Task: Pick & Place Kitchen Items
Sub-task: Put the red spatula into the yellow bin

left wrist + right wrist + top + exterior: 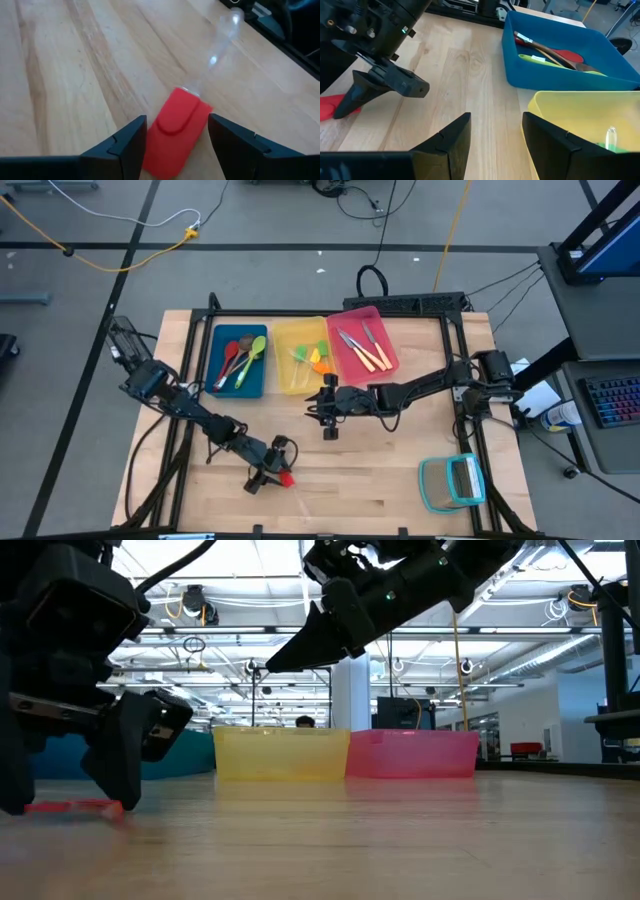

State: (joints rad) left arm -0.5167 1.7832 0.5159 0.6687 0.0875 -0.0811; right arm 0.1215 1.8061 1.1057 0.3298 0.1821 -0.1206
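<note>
Pick-up step: left gripper [175, 142] low over the near worktop [380, 490], fingers [120, 150] apart astride the red-headed stick [177, 127], to close next and carry to the far yellow bin [285, 340]; right gripper [328, 412] waiting mid-worktop, fingers apart.

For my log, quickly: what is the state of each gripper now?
Left gripper: open, straddling the red-headed stick.
Right gripper: open, empty.

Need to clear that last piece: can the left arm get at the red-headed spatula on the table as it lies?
Probably yes. The left gripper is open and straddles the red-headed spatula, which lies flat on bare wood with nothing between the fingers and it.
</note>
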